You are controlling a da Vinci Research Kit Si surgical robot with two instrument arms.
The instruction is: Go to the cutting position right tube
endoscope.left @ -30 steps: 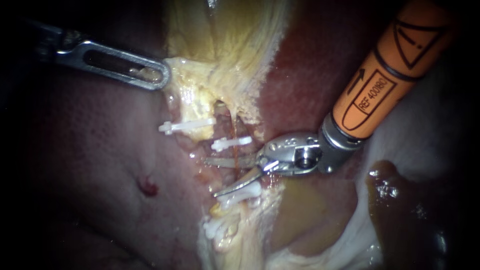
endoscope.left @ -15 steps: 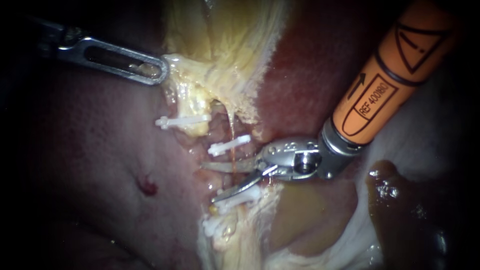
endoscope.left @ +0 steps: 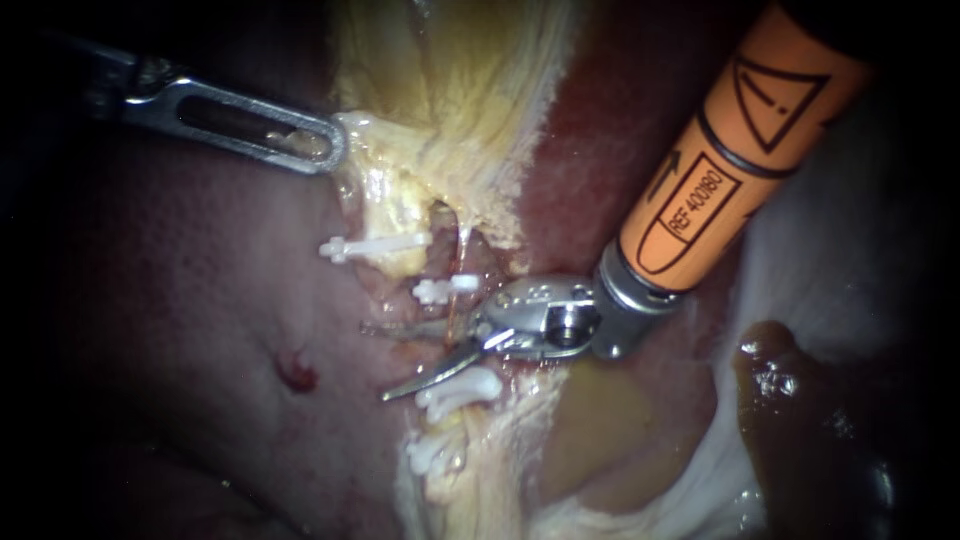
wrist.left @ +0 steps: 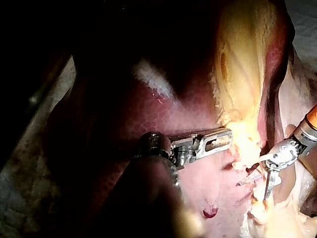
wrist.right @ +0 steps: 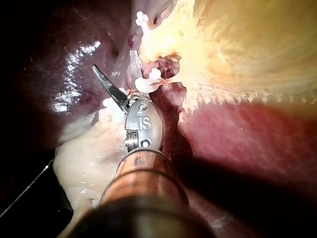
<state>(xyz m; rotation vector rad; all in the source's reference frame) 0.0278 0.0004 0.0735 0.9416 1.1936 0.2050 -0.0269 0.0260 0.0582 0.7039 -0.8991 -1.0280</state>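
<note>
Showing the cutting site through the endoscope, we found the right instrument (endoscope.left: 380, 362), entering from the upper right on an orange shaft, with its two blades spread wide and gripping nothing. The right tube (endoscope.left: 459, 262), a thin strand descending from the gallbladder (endoscope.left: 450, 110), ran down between those blades close to their hinge; whether a blade touched it we could not tell. An upper clip (endoscope.left: 445, 290) sat just above the blades and a lower clip (endoscope.left: 462, 388) just beside the lower blade, hemming them in. The left instrument (endoscope.left: 325, 152) held the gallbladder's edge in closed jaws, well apart from the blades. Liver (endoscope.left: 200, 330) lay leftward.
</note>
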